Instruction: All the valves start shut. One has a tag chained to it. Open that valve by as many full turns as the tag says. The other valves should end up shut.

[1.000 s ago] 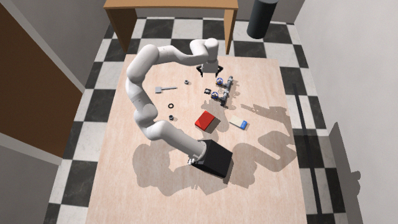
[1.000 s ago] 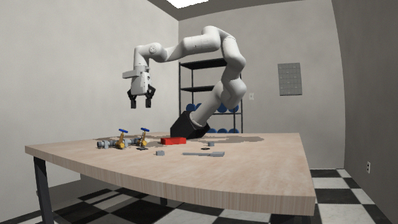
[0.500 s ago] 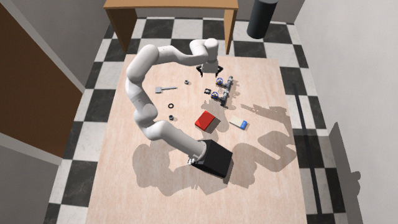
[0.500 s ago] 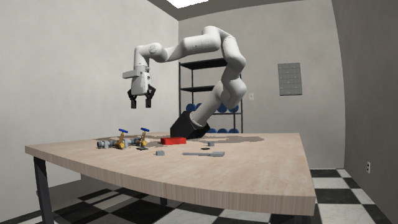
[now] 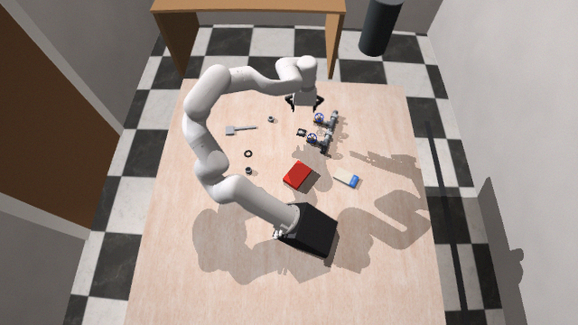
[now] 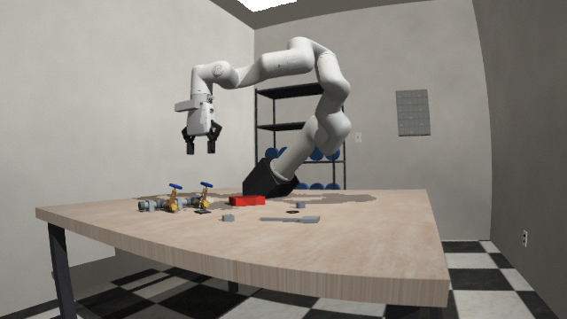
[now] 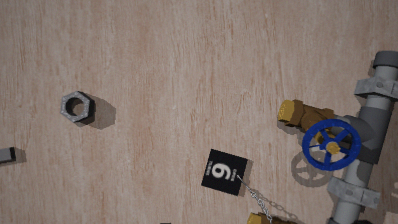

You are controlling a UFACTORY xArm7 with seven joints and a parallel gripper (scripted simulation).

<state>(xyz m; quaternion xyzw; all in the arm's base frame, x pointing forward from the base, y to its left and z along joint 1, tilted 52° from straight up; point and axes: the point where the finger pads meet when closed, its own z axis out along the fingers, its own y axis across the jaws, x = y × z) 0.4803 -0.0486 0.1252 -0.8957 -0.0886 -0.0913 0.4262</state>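
Note:
A grey pipe (image 5: 330, 131) (image 6: 152, 205) (image 7: 377, 115) lies on the table and carries two brass valves with blue handwheels. One valve (image 5: 319, 118) (image 6: 175, 186) (image 7: 331, 145) shows fully in the wrist view. Of the other valve (image 5: 312, 137) (image 6: 206, 184) (image 7: 260, 218), only a brass tip shows at the bottom edge there. A black tag (image 5: 301, 132) (image 6: 202, 212) (image 7: 224, 171) lies flat beside it. Its white numeral looks like a 9 from this angle. Its chain (image 7: 260, 199) runs to that second valve. My gripper (image 5: 303, 105) (image 6: 200, 148) is open and empty, high above the table near the valves.
A grey nut (image 5: 271, 119) (image 6: 228, 217) (image 7: 76, 106), a grey flat tool (image 5: 239, 129) (image 6: 292, 219), a black ring (image 5: 247, 153) and a small grey cylinder (image 5: 248, 170) (image 6: 300, 205) lie left of the valves. A red block (image 5: 298, 175) (image 6: 246, 200) and a white-and-blue box (image 5: 347, 178) lie nearer the robot base (image 5: 312, 230).

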